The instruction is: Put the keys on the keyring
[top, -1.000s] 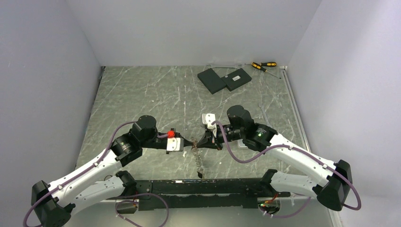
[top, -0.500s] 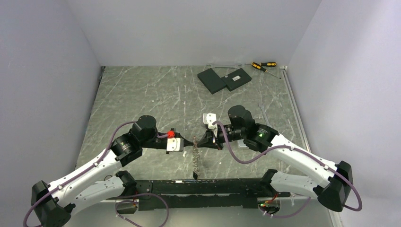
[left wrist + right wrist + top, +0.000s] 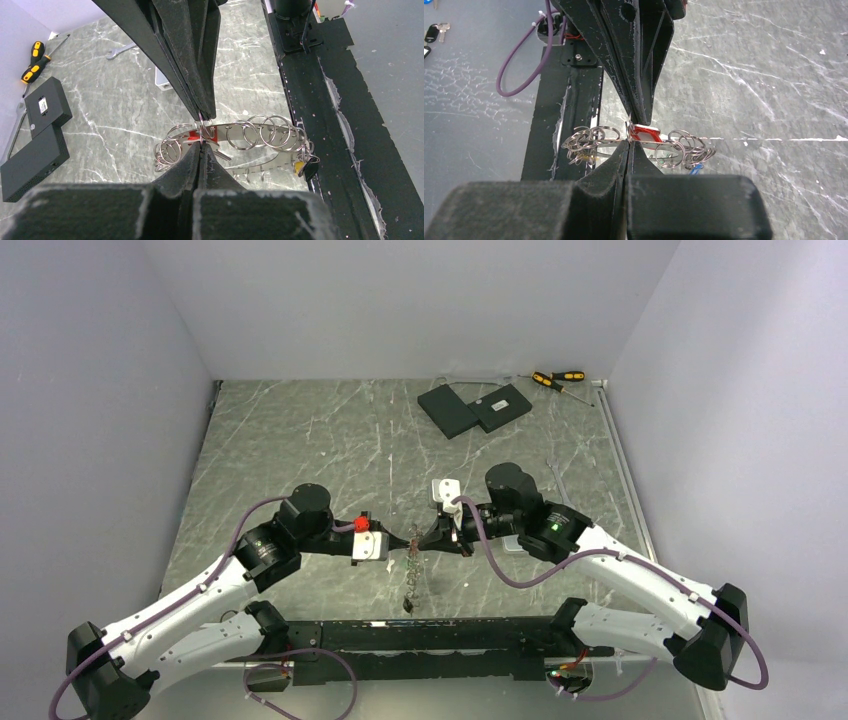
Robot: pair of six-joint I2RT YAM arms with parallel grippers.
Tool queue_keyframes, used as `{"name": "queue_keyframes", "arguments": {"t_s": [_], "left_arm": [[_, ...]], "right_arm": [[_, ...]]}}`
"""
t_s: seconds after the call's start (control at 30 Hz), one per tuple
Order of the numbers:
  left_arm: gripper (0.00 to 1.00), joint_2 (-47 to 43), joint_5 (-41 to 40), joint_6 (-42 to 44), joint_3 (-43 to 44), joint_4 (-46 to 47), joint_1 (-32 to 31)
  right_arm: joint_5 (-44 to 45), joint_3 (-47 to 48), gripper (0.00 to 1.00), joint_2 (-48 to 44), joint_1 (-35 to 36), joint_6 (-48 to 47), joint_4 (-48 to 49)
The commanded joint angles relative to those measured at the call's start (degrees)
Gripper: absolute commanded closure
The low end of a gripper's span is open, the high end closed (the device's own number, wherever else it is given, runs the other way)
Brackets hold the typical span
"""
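The keyring (image 3: 411, 580), a flat grey metal band strung with several small wire rings, hangs edge-on between the two gripper tips above the table's near middle. My left gripper (image 3: 404, 542) and right gripper (image 3: 421, 540) meet nose to nose, both shut on its top. In the left wrist view the left gripper (image 3: 200, 148) pinches a small wire ring on the keyring (image 3: 256, 162) beside a red-headed key (image 3: 193, 135). A yellow key (image 3: 298, 166) hangs at the far end. In the right wrist view the right gripper (image 3: 628, 143) grips the keyring (image 3: 609, 143) beside the red key (image 3: 644, 134); a blue key (image 3: 695, 169) dangles.
Two black slabs (image 3: 475, 408) and two yellow-and-black screwdrivers (image 3: 557, 378) lie at the table's far right. A black rail (image 3: 430, 635) runs along the near edge under the hanging ring. Loose keys (image 3: 436, 31) lie on the grey surface beyond the rail.
The hanging keyring has swung; its lower end has moved left and lifted a little. The right arm has shifted slightly right. Both grippers stay shut together.
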Motion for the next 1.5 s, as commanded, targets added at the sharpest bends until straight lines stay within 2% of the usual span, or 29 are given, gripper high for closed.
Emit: {"name": "queue_keyframes", "arguments": {"t_s": [0.0,1.47], "left_arm": [[1.0,-0.9,1.6,1.4,0.6,0.3,0.1],[1.0,-2.6,0.8,0.4,0.1,2.1,0.1]], "right_arm": [[0.3,2.9,1.0,-1.3,0.2,-0.2,3.6],[9.2,0.2,1.0,-5.0,0.2,3.5,12.8]]}}
